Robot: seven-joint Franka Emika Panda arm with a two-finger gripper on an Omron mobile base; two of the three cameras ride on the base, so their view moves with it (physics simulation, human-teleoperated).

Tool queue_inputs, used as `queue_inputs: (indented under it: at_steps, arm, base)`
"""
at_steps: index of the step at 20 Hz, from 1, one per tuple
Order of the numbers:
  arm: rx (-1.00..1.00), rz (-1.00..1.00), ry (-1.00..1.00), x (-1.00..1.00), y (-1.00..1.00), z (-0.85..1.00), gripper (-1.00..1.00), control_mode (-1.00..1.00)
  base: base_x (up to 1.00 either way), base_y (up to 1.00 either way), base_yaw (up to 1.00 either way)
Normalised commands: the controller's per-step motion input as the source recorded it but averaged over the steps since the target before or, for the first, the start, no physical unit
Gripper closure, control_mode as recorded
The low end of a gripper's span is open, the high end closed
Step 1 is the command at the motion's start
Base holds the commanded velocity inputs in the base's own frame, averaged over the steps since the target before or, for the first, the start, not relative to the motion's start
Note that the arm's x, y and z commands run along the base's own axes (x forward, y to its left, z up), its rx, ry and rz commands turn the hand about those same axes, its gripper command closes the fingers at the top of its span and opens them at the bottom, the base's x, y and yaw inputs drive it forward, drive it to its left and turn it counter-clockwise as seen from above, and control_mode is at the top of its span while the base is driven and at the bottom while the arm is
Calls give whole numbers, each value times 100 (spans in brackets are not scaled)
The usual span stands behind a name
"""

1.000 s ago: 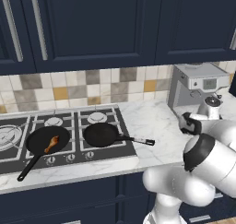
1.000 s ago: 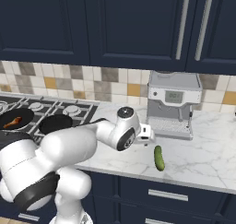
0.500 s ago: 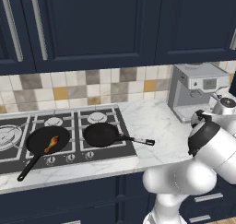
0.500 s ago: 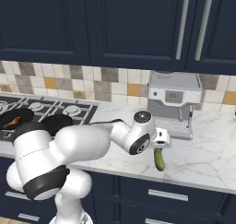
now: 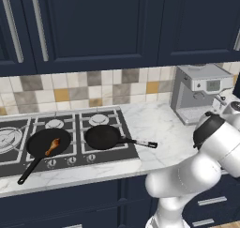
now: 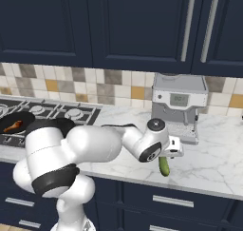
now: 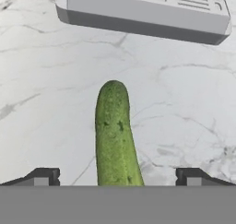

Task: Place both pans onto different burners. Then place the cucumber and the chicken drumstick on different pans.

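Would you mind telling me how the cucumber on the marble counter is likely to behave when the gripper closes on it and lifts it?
The cucumber looks straight and firm, so it should probably stay stiff in a grip. Its round shape suggests it may roll or slip on the smooth counter if nudged. The open gripper straddles it near one end, so it could tilt when lifted.

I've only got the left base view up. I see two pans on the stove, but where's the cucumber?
Observer: The cucumber lies on the marble counter, in front of the coffee machine.
Operator: Is the gripper anywhere near it?
Observer: Yes. In the hand view the gripper has its jaws open, one on each side of the cucumber's near end.
Operator: Touching it?
Observer: No. There is marble showing between each fingertip and the cucumber.
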Motion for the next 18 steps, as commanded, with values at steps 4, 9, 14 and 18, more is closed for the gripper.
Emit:
queue_inputs:
  at_steps: [4,9,14,18]
  arm:
    - [0,0,0,-6,0,-28,-100,-100]
    - [1,0,0,0,-2,-30,-100,-100]
    - [0,0,0,0,-10,-24,-100,-100]
    - [0,0,0,0,-22,-14,-100,-100]
  base:
    - [0,0,0]
    - [0,0,0]
    - [0,0,0]
    - [0,0,0]
